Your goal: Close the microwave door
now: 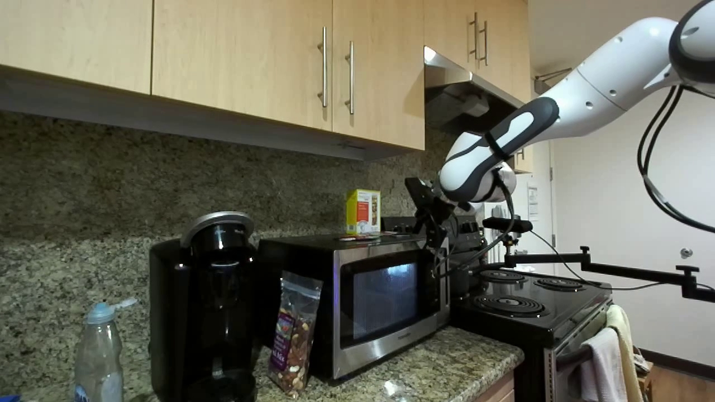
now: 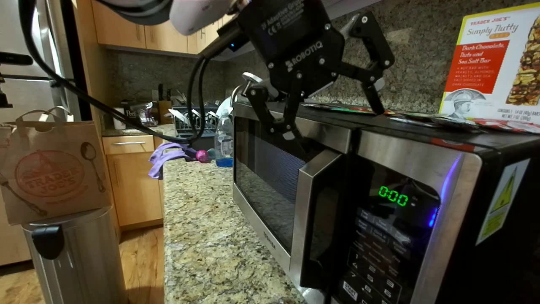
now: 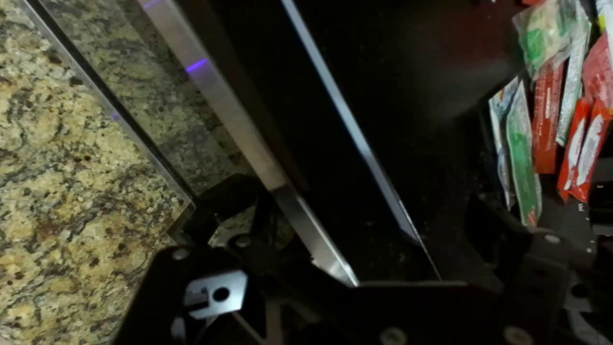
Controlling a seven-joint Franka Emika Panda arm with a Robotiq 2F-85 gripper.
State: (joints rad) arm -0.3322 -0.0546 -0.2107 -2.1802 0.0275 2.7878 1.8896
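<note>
Nearest the lens in an exterior view looms the microwave (image 2: 396, 147), its control panel (image 2: 382, 236) towards us and the microwave door (image 2: 268, 177) stretching away beyond the handle (image 2: 302, 223), above the counter (image 2: 206, 236). Door and panel line up along the top, so the door looks closed, or nearly. The pincer (image 2: 343, 128) has its fingers well apart and seems to grip nothing: one reaches down before the door beside the handle's top, the other hangs over the microwave's roof. Should that front finger be hooked by the handle, backing away could swing the door out; should the rear one drop, it could sweep the wrapped bars (image 2: 426, 120). Contact at the front fingertip cannot be made out, and the panel's foot is cut off.

Near the coffee maker (image 1: 204, 318), in an exterior view, a nut-mix bag (image 1: 295, 335) leans just beside the microwave. Too hard a push could slide the microwave and topple it. The pincer here is a dark tangle, tips unreadable; the bottle (image 1: 99, 357) is cut off below.

Dark fingers fill the bottom of the wrist view, likewise spread. Blur spoils the rest: the black band behind the door's silver edge may be a gap or merely thickness, so whether it is latched cannot be told.
</note>
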